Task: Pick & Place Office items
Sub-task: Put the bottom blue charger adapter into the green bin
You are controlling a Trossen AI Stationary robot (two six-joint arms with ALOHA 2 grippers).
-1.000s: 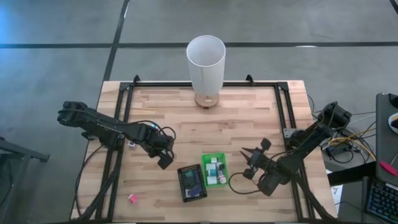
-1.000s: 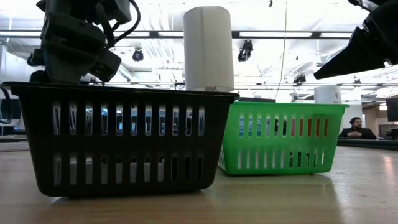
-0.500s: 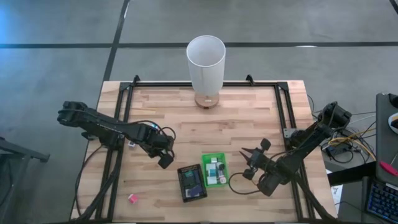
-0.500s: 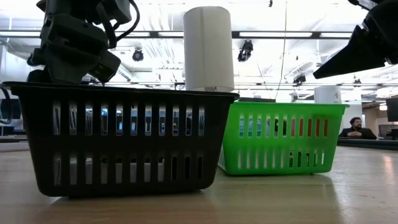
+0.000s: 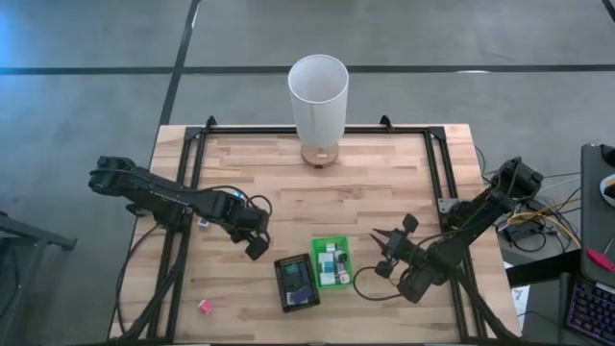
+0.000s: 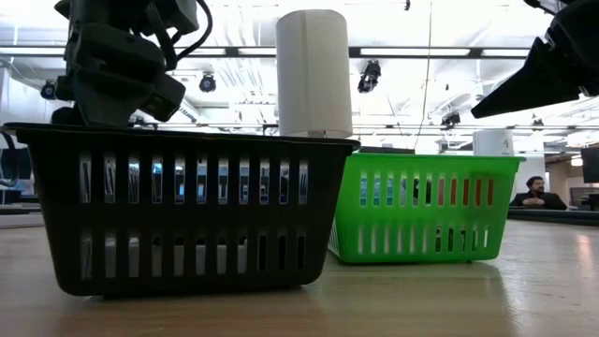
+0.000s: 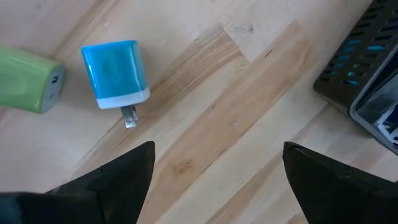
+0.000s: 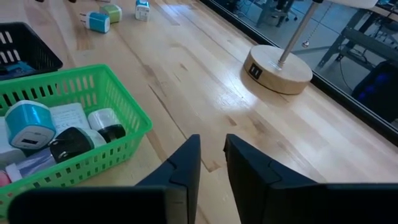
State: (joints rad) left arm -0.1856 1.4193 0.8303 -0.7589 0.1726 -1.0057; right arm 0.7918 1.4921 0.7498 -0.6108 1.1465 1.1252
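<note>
Left gripper (image 7: 214, 171) above blue charger (image 7: 115, 70)

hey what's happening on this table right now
A two-armed robot is sorting small office items into baskets. The left hand is open above a blue plug and a green item on the wood, beside the black basket. The right hand is slightly open and empty, next to the green basket, which already holds several items. A pink piece lies alone near the table's front edge.
</note>
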